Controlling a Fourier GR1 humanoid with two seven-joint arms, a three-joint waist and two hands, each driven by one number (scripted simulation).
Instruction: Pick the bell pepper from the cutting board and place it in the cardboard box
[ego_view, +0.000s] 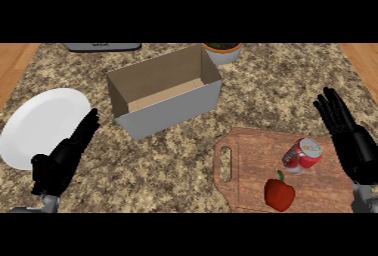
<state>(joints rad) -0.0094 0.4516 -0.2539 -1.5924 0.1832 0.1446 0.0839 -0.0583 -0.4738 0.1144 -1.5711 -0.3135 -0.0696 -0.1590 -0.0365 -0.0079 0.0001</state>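
Observation:
A red bell pepper (280, 194) with a green stem lies on the wooden cutting board (251, 170), near the board's front edge. The open cardboard box (164, 96) stands to the upper left of the board, its inside bare. My right hand (353, 145) is open with fingers straight, at the board's right edge, apart from the pepper. At the lower left, my left hand (63, 157) is open beside the white plate, far from the pepper.
A red soda can (302, 155) lies on the board just above the pepper. A white plate (40, 125) sits at the left. A potted plant (222, 51) stands behind the box, and a dark grey object (102, 47) lies at the back left.

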